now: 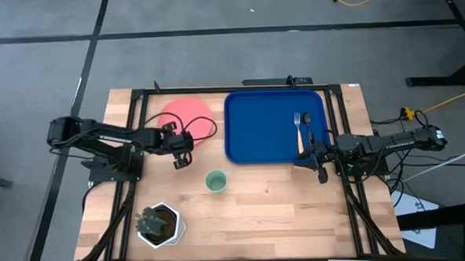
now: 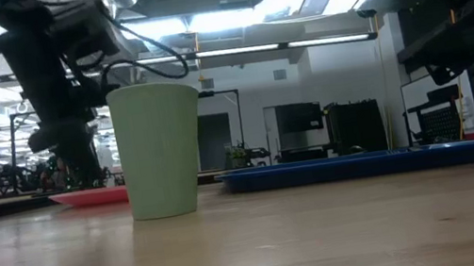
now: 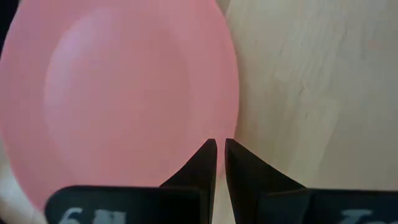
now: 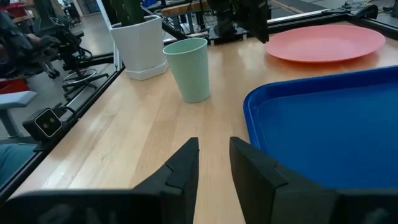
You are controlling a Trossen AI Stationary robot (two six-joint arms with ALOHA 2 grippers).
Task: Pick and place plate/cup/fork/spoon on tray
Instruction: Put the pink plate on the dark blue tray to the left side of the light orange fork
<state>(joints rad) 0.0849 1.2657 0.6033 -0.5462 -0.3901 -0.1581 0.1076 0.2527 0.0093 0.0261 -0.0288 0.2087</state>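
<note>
The coral-pink plate [image 1: 189,117] lies flat on the table at the far left of the deep-blue tray [image 1: 256,137]. On the tray's right part lie the tan-handled fork [image 1: 299,127] and the dark spoon [image 1: 307,129]. The pale green cup [image 1: 216,181] stands upright on the table, nearer than the tray. My left gripper [image 3: 220,152] is shut with nothing between its fingers. It points down at a slant by the plate's rim [image 3: 233,124]. My right gripper [image 4: 214,152] waits open at the tray's near right corner.
A white pot with a plant [image 1: 159,224] stands near the table's front left. Bare wood lies between the cup and the front edge. A black frame [image 1: 137,99] runs along the table's sides.
</note>
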